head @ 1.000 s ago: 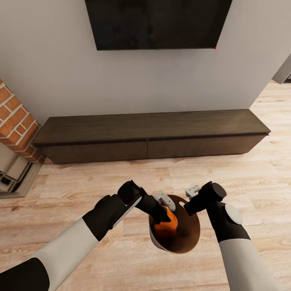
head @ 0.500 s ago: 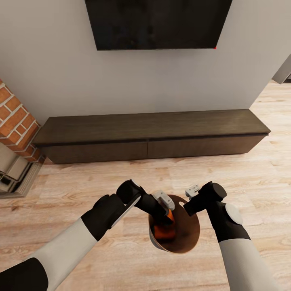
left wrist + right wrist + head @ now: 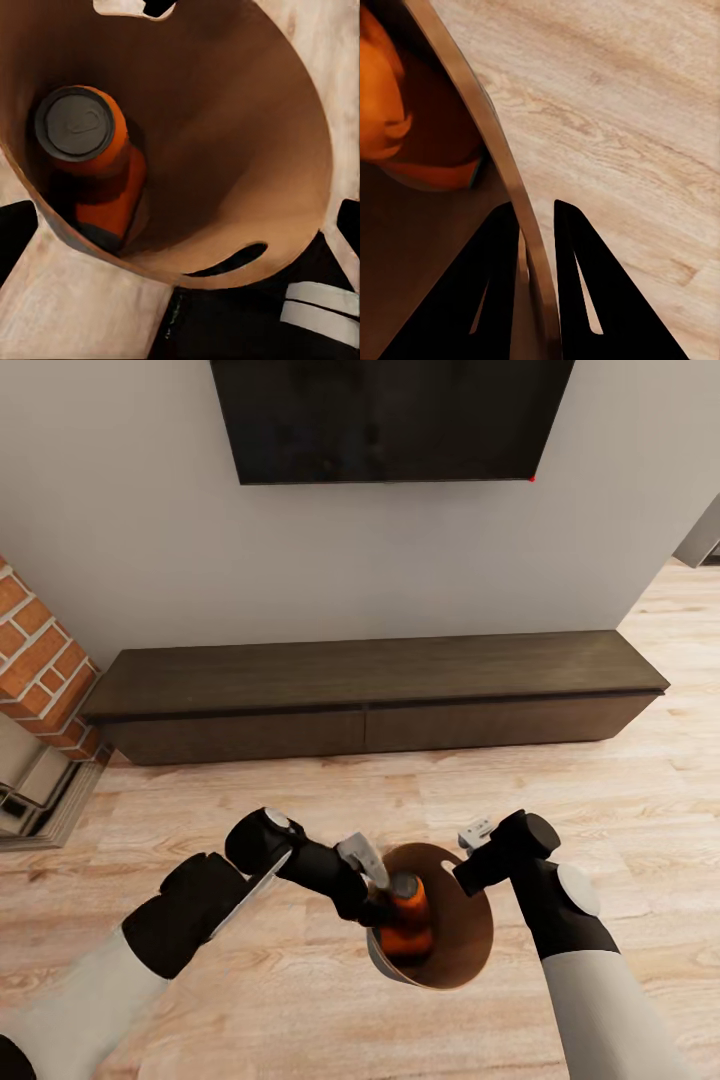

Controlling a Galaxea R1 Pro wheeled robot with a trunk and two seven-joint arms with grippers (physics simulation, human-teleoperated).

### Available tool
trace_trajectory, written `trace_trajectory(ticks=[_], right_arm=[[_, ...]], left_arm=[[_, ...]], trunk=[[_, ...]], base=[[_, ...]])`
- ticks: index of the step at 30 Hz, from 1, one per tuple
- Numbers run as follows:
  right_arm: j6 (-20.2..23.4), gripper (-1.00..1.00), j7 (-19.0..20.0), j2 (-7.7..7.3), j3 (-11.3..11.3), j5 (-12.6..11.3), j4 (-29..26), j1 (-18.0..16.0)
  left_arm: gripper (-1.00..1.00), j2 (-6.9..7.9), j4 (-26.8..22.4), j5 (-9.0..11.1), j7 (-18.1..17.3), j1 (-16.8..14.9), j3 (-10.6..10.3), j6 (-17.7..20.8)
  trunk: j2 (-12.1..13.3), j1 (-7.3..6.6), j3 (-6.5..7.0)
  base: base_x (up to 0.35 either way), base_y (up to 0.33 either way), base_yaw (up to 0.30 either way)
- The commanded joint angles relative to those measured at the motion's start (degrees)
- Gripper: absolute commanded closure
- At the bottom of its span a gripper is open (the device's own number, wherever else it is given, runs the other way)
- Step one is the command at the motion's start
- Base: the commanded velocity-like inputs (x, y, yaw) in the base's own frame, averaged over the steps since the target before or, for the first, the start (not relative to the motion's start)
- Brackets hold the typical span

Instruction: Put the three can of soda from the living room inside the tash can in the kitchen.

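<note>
Above the wood floor point(image 3: 620, 780), the right gripper point(image 3: 537, 225) pinches the bin's point(image 3: 470, 950) rim, left gripper point(image 3: 385, 895) state unclear; a slip could spill the orange can point(image 3: 90, 157).

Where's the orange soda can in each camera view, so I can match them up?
Head view: the orange can stands inside the trash can, low centre.
Left wrist view: the can seen from above, grey top up, against the bin's wall.
Right wrist view: an orange patch behind the rim.
Shared landmark: the bin's rim.
</note>
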Motion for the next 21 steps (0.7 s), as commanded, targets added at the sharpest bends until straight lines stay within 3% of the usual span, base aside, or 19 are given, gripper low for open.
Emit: trace_trajectory(ticks=[1, 2, 4, 5, 6, 7, 8, 11, 12, 13, 14, 15, 16, 18, 19, 20, 21], right_arm=[[0.77, 1.00, 0.49, 0.01, -0.02, -0.81, 0.07, -0.02], [0.77, 1.00, 0.49, 0.01, -0.02, -0.81, 0.12, -0.02], [0.77, 1.00, 0.49, 0.01, -0.02, -0.82, 0.23, -0.02], [0.77, 1.00, 0.49, 0.01, -0.02, -0.82, 0.24, -0.02], [0.77, 1.00, 0.49, 0.01, -0.02, -0.85, 0.27, -0.03], [0.77, 1.00, 0.49, 0.01, -0.02, -0.86, 0.27, -0.03], [0.77, 1.00, 0.49, 0.01, -0.02, -0.88, 0.29, -0.01], [0.77, 1.00, 0.49, 0.01, -0.02, -0.85, 0.30, -0.02], [0.77, 1.00, 0.49, 0.01, -0.02, -0.86, 0.30, -0.02], [0.77, 1.00, 0.51, 0.01, -0.02, -0.87, 0.30, -0.02], [0.77, 1.00, 0.55, -0.02, -0.05, -0.91, 0.30, -0.01], [0.77, 1.00, 0.56, -0.03, -0.09, -0.93, 0.30, -0.02], [0.77, 1.00, 0.57, -0.11, -0.35, -0.96, 0.31, 0.00], [0.77, 1.00, 0.57, -0.16, -0.52, -1.00, 0.31, -0.01], [0.77, 1.00, 0.58, -0.20, -0.74, -1.04, 0.31, -0.01], [0.77, 1.00, 0.58, -0.21, -0.80, -1.03, 0.31, 0.01], [0.77, 1.00, 0.58, -0.21, -0.98, -0.99, 0.31, 0.01]], left_arm=[[-1.00, 1.04, -0.54, 0.25, -1.72, 0.17, 1.18, 0.09], [-1.00, 1.82, -0.96, 0.28, -3.38, 0.32, 2.42, 0.09], [-1.00, 4.41, -2.40, 0.36, -10.49, 1.25, 9.06, 0.09], [-1.00, 5.03, -2.66, 0.36, -12.46, 1.53, 11.00, 0.09], [-1.00, 6.32, -3.02, 0.37, -16.52, 2.08, 14.74, 0.09], [-1.00, 7.05, -3.15, 0.37, -18.69, 2.29, 16.59, 0.09], [-1.00, 8.71, -3.32, 0.37, -23.28, 2.62, 20.36, 0.09], [-1.00, 11.51, -3.15, 0.18, -30.40, 2.96, 26.57, -0.76], [-1.00, 12.89, -2.71, -0.08, -34.35, 3.18, 30.91, -2.10], [-1.00, 13.40, -2.29, -0.20, -35.85, 3.40, 33.03, -2.81], [-1.00, 14.60, 0.24, -0.72, -39.25, 5.07, 40.30, -5.80], [-1.00, 14.76, 0.85, -1.12, -39.56, 5.61, 41.62, -6.56], [-1.00, 15.05, 2.19, -3.83, -39.41, 7.16, 44.28, -9.02], [-1.00, 15.06, 2.87, -6.42, -38.18, 8.01, 45.31, -10.66], [-1.00, 14.85, 3.87, -9.80, -33.99, 9.38, 46.50, -12.59], [-1.00, 14.74, 4.10, -10.52, -31.93, 9.94, 46.89, -13.01], [-1.00, 14.34, 4.44, -11.57, -27.14, 11.31, 47.59, -13.67]], trunk=[[0.00, 0.00, 0.00], [0.00, 0.00, 0.00], [0.00, 0.00, 0.00], [0.00, 0.00, 0.00], [0.00, 0.00, 0.00], [0.00, 0.00, 0.00], [0.00, 0.00, 0.00], [0.00, 0.00, 0.00], [0.00, 0.00, 0.00], [0.00, 0.00, 0.00], [0.00, 0.00, 0.00], [0.00, 0.00, 0.00], [0.00, 0.00, 0.00], [0.00, 0.00, 0.00], [0.00, 0.00, 0.00], [0.00, 0.00, 0.00], [0.00, 0.00, 0.00]], base=[[0.000, 0.000, 0.000], [0.000, 0.000, 0.000], [0.000, 0.000, 0.000], [0.000, 0.000, 0.000], [0.000, 0.000, 0.000], [0.000, 0.000, 0.000], [0.000, 0.000, 0.000], [0.000, 0.000, 0.000], [0.000, 0.000, 0.000], [0.000, 0.000, 0.000], [0.000, 0.000, 0.000], [0.000, 0.000, 0.000], [0.000, 0.000, 0.000], [0.000, 0.000, 0.000], [0.000, 0.000, 0.000], [0.000, 0.000, 0.000], [0.000, 0.000, 0.000]])
